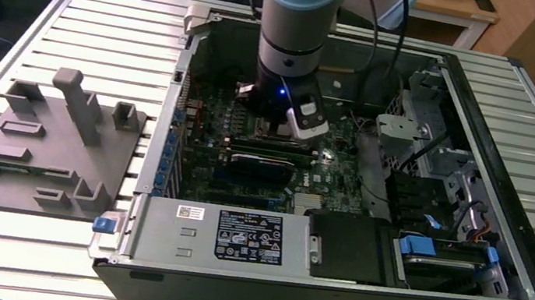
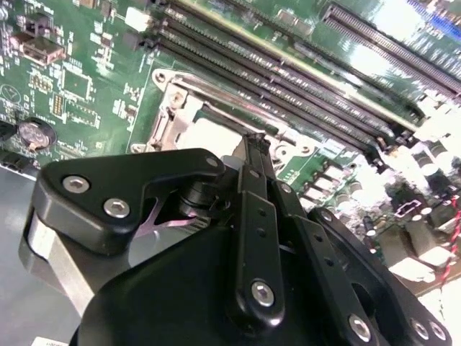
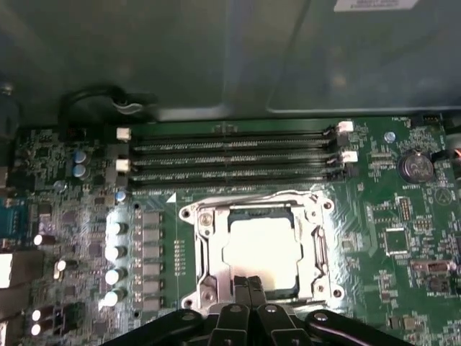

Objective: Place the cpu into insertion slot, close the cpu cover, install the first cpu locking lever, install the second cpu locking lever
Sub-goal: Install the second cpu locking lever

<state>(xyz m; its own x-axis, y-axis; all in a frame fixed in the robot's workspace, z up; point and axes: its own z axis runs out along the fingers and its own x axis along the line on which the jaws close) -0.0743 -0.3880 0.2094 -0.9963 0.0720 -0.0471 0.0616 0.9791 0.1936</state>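
Observation:
The cpu (image 3: 263, 247) lies flat in the insertion slot (image 3: 204, 249), its pale metal top glaring; it also shows in the second wrist view (image 2: 210, 135). The cpu cover (image 3: 315, 245) lies down flat around it as a silvery frame. A thin metal lever rod (image 3: 238, 196) runs along the socket's side nearest the memory slots. My gripper (image 3: 249, 286) hangs at the socket's edge opposite that rod, with its two black fingers (image 2: 253, 169) pressed together and nothing seen between them. In the exterior view the arm reaches down into the computer case, with the gripper (image 1: 280, 124) over the board's middle.
Long black memory slots (image 3: 230, 162) run beside the socket. Capacitors (image 3: 114, 252) stand in a row on another side of it. The open computer case (image 1: 464, 91) walls in the board, with a power supply (image 1: 234, 236) and drive bays (image 1: 442, 253) at the front. A grey fixture (image 1: 48, 143) sits on the table at the exterior view's left.

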